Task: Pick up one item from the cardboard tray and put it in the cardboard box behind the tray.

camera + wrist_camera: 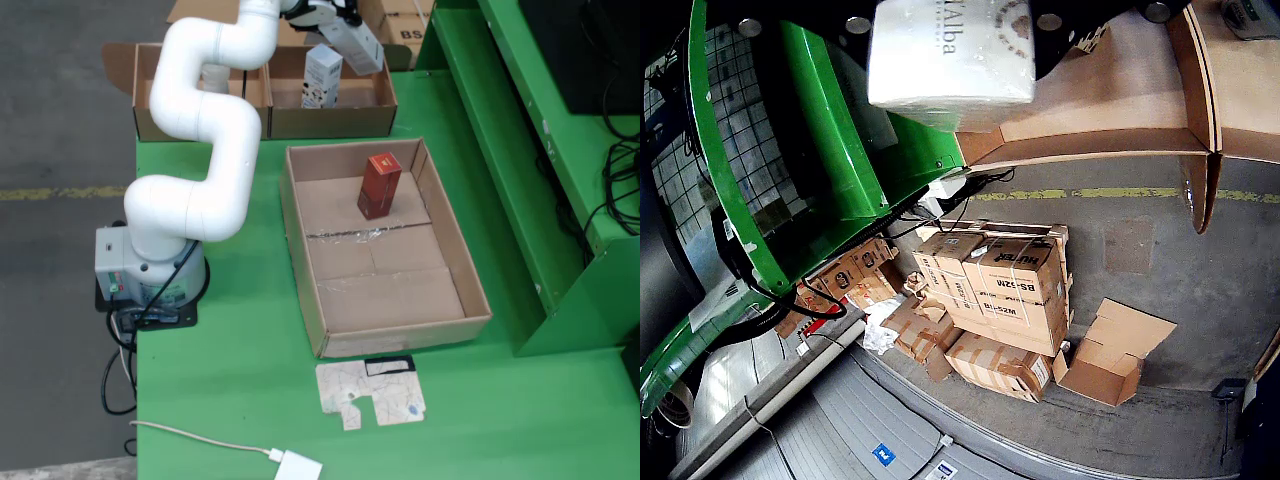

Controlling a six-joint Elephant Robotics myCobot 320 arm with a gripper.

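While carried at the desk's far edge, white carton [322, 76] tilted, long axis slanting, clamped by end effector [340, 42] at its top. Hangs over right-hand cardboard box [330, 120] of 2 behind cardboard tray [450, 250], directly above the opening. Wrist view: carton [950, 55] fills top of frame, grip points hidden. Probably straight down, then release. 1 red box [379, 185] left upright in tray's far half.

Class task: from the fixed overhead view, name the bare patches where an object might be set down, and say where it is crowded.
Free: the tray floor in front of the red box; the green table between tray and arm base; the table's front right corner beside the flat card scrap. Crowded: the back boxes, where the pincer holds the white carton.
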